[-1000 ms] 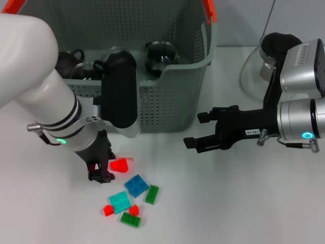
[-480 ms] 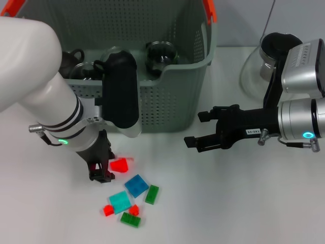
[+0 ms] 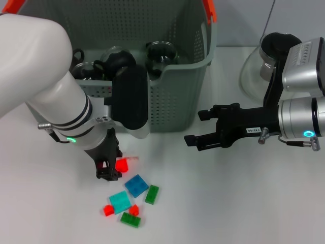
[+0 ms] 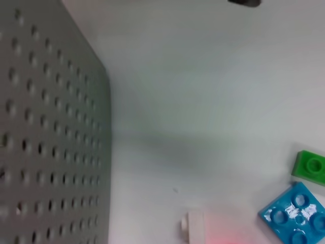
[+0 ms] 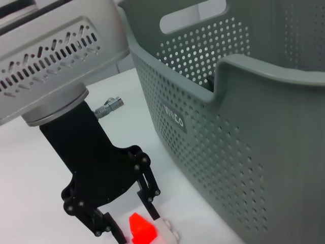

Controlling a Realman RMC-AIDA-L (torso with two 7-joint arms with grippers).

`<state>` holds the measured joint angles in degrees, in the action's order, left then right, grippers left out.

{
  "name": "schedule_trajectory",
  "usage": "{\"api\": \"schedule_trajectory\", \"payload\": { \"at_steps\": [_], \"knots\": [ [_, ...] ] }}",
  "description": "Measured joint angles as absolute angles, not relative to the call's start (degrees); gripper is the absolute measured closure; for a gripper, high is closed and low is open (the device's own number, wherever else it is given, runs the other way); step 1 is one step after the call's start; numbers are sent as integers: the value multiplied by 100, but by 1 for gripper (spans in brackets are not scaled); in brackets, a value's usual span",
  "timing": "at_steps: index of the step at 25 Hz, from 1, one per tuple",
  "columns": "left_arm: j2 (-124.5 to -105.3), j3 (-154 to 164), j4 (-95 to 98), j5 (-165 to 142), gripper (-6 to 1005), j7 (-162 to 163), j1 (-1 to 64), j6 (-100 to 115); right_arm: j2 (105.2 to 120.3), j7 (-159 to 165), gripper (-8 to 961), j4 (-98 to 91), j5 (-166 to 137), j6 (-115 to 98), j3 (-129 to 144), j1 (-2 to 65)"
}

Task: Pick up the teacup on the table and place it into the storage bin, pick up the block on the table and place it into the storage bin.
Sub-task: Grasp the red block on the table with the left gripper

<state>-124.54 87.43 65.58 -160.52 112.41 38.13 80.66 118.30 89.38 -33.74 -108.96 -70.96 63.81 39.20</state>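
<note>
A red block (image 3: pixel 122 164) lies on the white table in front of the storage bin (image 3: pixel 172 101). My left gripper (image 3: pixel 112 170) is down at the table, open, with its fingers on either side of that red block (image 5: pixel 142 229). The right wrist view shows the left gripper (image 5: pixel 129 221) beside the bin's wall (image 5: pixel 228 127). Inside the bin sits a dark glass teacup (image 3: pixel 161 53). My right gripper (image 3: pixel 195 133) hovers open and empty to the right of the bin.
Loose blocks lie close to the left gripper: blue (image 3: pixel 136 185), teal (image 3: pixel 120 202), two green (image 3: pixel 152 194) (image 3: pixel 130 219) and small red ones (image 3: pixel 108 210). A glass carafe (image 3: pixel 259 71) stands at the back right. More dark cups (image 3: pixel 114 58) fill the bin.
My left arm has shifted right and slightly toward the bin, bringing its fingers from beside the red block to astride it. The right arm has not moved.
</note>
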Motion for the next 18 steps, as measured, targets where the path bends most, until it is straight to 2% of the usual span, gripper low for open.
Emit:
{"api": "schedule_trajectory", "payload": {
  "at_steps": [18],
  "knots": [
    [-12454,8753,6532,-16031,543,11241,3824,8014,11830,8931,7,-3384,-10889,-7092,6336,3926]
  ]
}}
